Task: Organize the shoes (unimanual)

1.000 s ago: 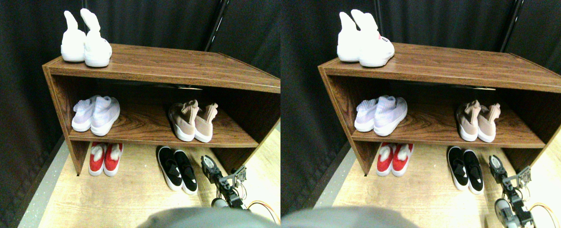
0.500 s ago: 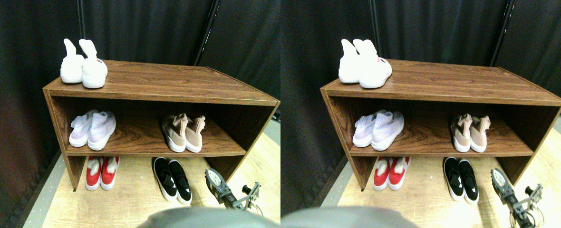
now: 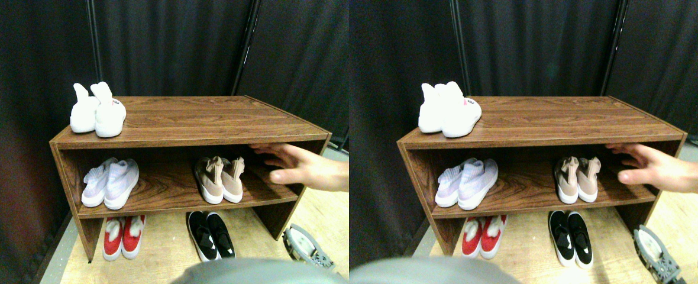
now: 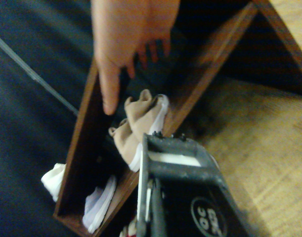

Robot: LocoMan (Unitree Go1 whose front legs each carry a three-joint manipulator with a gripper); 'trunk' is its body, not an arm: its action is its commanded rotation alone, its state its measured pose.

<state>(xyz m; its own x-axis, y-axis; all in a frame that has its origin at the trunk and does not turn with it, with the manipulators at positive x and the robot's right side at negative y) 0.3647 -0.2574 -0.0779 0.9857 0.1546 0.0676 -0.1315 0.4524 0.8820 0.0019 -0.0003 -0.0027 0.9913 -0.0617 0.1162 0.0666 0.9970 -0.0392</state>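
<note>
Stereo pair view shows a dark wood-grain shoe rack, the landmark for all positions. On its top board, far left end, a white high-top knit pair stands heels out, ankle cuffs sticking up. On the middle shelf, left part, a pale-lavender knit pair sits side by side; right of centre on the same shelf the dusty-pink sock-shoes stand touching each other, white soles, soft ribbed collars. On the light wood-plank floor under the rack, a red pair lies at the left and black slip-ons with white soles at the centre, toes pointing out. All pairs look matched and aligned, so the sorting reads as essentially finished or between rounds. A person's hand reaches in from the right into the middle shelf opening, just beside the pink pair, fingers spread, not touching them; likely about to reset shoes. Right end effector sits low on the floor side, right of the rack's right leg, well apart from every shoe, holding nothing visible; cannot tell if its jaws are apart or together. Wrist view looks along the dark jaw frame at the pink pair and the hand. Black curtain hangs behind.
</note>
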